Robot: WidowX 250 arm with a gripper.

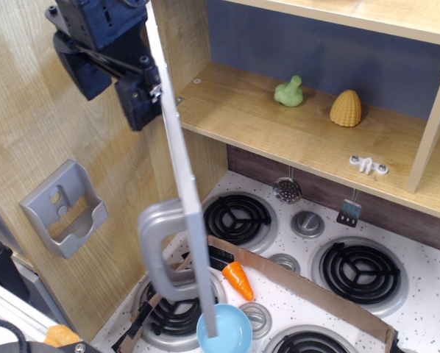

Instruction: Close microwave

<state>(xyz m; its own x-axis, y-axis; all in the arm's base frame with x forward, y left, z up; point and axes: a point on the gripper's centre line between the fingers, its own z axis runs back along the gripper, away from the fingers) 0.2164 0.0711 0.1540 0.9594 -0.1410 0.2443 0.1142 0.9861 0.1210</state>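
The microwave is the wooden compartment (264, 121) at the top, and it stands open. Its flat grey door (182, 187) is seen edge-on, hanging out toward me, with the chunky silver loop handle (158, 250) on its left face. My black gripper (111, 88) is at the upper left, on the handle side of the door near its top. One fingertip (140, 109) sits against the door's outer face. The fingers are spread with nothing between them. A green toy (289, 92) and a yellow toy (346, 108) sit inside the compartment.
A grey holder bracket (64, 209) hangs on the wooden wall at left. Below are stove burners (238, 218), a blue bowl (226, 329), a toy carrot (238, 279), a cardboard strip (308, 283) and hanging utensils (287, 190).
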